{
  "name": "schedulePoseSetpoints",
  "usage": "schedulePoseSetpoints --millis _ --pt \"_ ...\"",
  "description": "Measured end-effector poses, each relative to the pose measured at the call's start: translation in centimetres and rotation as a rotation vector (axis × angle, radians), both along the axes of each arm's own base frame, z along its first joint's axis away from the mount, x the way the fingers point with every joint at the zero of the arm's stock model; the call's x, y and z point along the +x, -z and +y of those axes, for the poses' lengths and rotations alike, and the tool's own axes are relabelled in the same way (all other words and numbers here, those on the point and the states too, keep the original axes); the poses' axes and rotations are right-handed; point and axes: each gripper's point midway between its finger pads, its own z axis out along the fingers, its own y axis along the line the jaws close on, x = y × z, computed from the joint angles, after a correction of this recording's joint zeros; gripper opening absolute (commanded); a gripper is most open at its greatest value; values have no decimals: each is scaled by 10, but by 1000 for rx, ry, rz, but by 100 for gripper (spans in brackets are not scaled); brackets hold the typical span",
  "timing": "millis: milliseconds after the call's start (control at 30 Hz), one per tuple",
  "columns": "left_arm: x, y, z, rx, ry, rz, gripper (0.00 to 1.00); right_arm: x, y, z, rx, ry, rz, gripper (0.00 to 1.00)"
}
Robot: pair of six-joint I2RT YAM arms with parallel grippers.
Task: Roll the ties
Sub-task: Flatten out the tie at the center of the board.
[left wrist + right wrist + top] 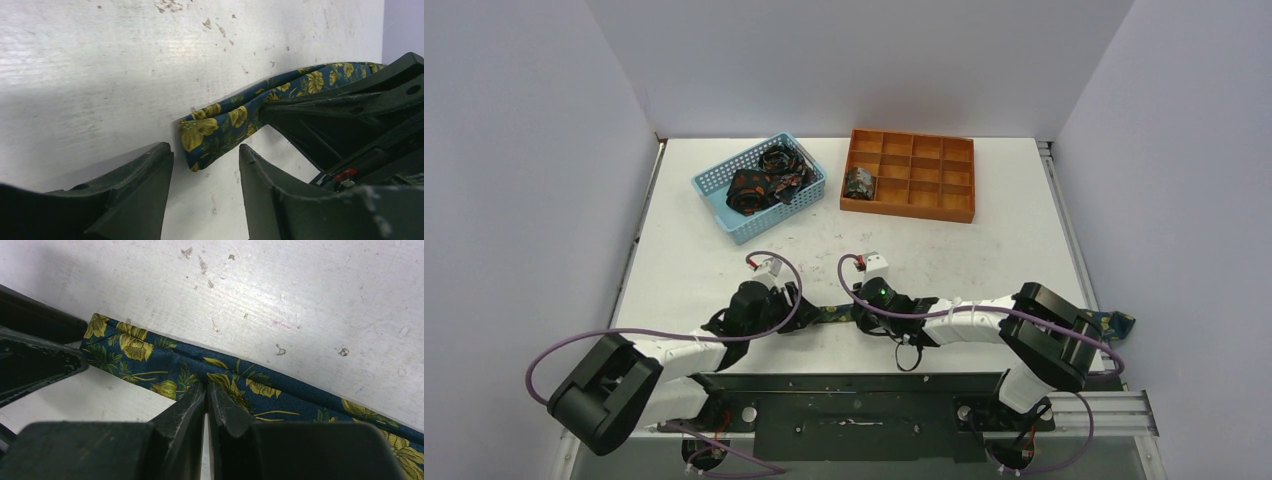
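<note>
A navy tie with yellow flowers (834,313) lies flat along the near part of the table, and its far end hangs off the right edge (1116,323). My right gripper (206,386) is shut, pinching the near edge of this tie (150,357); the fabric puckers at the tips. My left gripper (205,152) is open, and the tie's folded end (210,132) lies just beyond the gap between its fingertips (162,152) without touching them. More dark ties (764,178) are heaped in the basket. One rolled tie (860,182) sits in the tray.
The light-blue mesh basket (724,215) stands at the back left. The orange compartment tray (924,208) is at the back centre. Both arms (969,318) reach inward low over the table's near part, and the other gripper's black body (350,115) stands close on the right in the left wrist view.
</note>
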Motion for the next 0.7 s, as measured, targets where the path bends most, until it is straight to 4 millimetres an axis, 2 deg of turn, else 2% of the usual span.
schedulePoseSetpoints --millis 167,333,433,467,600,700 --pt "0 4 -11 -39 36 20 35 3 0 4 14 -1 -8 9" --pt "0 8 -16 -62 47 37 18 3 0 4 23 -5 -11 10" --pt "-2 10 -15 -61 43 48 17 3 0 4 26 -8 -15 9" --pt "-3 11 -15 -60 42 50 19 3 0 4 26 -9 -16 9" --pt "-4 8 -13 -57 38 48 49 4 0 4 28 -10 -18 9" --pt "-1 -1 -10 -58 19 23 55 4 0 5 28 -11 -18 9"
